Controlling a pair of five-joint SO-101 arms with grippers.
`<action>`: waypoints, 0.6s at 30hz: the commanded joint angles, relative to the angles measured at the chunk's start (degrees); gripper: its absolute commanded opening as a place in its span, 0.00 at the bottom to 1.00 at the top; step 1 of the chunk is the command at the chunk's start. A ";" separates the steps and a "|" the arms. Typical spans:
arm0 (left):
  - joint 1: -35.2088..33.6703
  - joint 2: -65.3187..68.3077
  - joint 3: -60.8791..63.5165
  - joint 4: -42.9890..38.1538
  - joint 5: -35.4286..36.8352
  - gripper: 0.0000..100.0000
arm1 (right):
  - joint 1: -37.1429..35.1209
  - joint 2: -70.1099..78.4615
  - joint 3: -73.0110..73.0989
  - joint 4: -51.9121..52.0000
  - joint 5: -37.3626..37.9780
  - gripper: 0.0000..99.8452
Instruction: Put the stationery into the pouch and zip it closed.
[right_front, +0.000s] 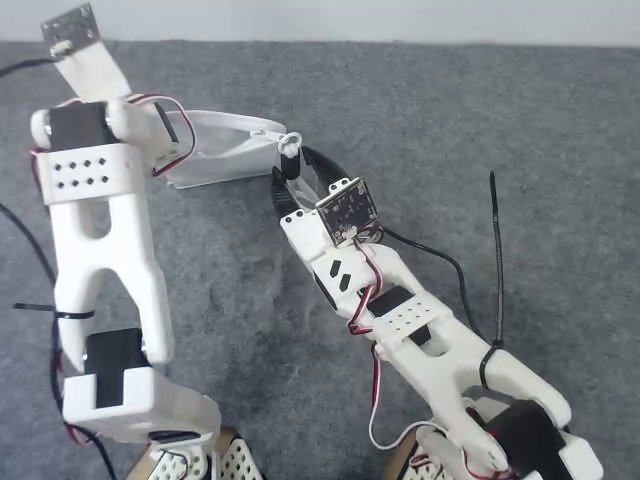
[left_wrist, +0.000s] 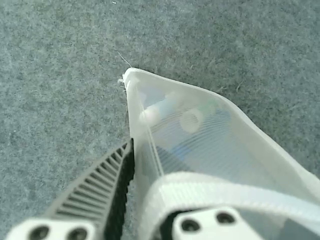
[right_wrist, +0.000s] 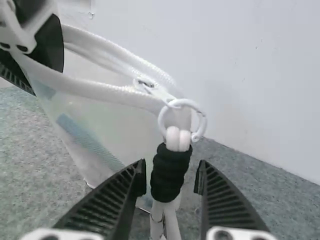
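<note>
The right gripper sits closest, its two black ribbed fingers spread. The zip pull (a white cord with a black wrap) hangs between them with a gap on either side. The pull hangs from a ring on the slider, and the two zipper tapes run apart from there. In the high view the pouch is at about 11 o'clock over the grey table, with the right gripper at its 3 o'clock end. The left gripper is clenched on the pouch's webbing edge at the 9 o'clock end. Through the mesh the stationery shows inside.
</note>
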 joint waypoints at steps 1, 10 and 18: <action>0.62 -1.14 0.13 -1.49 -0.44 0.02 | 0.92 -2.77 -2.90 -1.54 -0.62 0.16; 0.62 -1.14 0.13 -1.49 -0.44 0.02 | 0.92 -2.68 -2.90 -4.00 -0.62 0.15; 0.62 -1.14 0.13 -1.49 -0.44 0.02 | 0.92 -2.68 -2.90 -4.00 -0.62 0.15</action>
